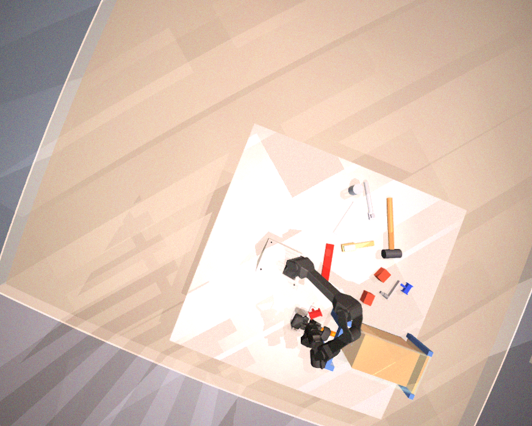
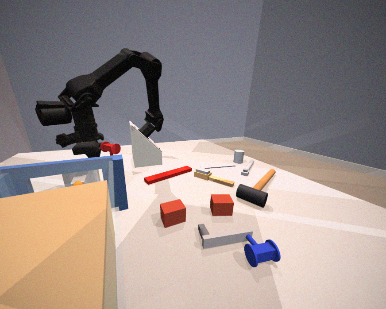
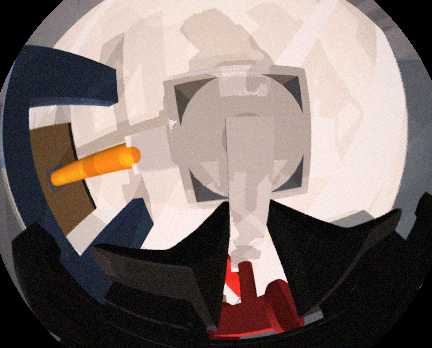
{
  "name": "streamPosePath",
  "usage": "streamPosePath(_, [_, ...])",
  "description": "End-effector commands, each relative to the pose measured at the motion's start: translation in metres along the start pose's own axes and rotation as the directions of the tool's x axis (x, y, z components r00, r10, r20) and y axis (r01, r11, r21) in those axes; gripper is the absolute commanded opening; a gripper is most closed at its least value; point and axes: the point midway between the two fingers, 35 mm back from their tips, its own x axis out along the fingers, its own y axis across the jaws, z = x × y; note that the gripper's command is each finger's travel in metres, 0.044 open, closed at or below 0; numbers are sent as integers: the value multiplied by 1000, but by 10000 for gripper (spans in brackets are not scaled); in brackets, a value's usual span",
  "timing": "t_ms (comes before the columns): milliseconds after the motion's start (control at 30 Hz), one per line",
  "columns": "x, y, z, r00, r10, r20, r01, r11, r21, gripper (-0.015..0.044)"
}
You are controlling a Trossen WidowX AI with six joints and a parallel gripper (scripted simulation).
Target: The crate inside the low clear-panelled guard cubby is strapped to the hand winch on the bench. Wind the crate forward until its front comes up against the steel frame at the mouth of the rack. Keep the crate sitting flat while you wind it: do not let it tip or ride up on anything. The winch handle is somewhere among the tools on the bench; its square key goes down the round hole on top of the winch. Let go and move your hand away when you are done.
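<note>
My gripper (image 3: 246, 206) is shut on the grey bar of the winch handle (image 3: 251, 160). The bar's far end lies over the grey winch (image 3: 204, 145); its key and hole are hidden. A red spool-shaped knob (image 1: 315, 313) (image 2: 110, 148) (image 3: 244, 312) is beside the fingers; its joint with the bar is hidden. An orange strap piece (image 2: 78, 183) (image 3: 104, 162) runs from the crate's brown front (image 3: 49, 145) towards the winch. The tan crate (image 1: 390, 359) (image 2: 47, 242) looks flat behind the blue frame (image 2: 67, 163) (image 3: 16, 90). Whether they touch cannot be told.
A grey wedge-shaped stand (image 2: 144, 151) is behind a red bar (image 1: 327, 261) (image 2: 168, 174). Red blocks (image 2: 172, 212) (image 2: 221, 204), a grey cranked tool (image 2: 226, 238), a blue spool-headed tool (image 2: 262, 252), a brush (image 2: 216, 177) and a mallet (image 2: 252, 195) lie beside the rack.
</note>
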Motion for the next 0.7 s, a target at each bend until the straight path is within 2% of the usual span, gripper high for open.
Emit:
streamPosePath(0, [4, 0, 0, 1000, -15, 1, 15, 1000, 21, 0])
streamPosePath(667, [4, 2, 0, 1000, -12, -1, 12, 998, 65, 0])
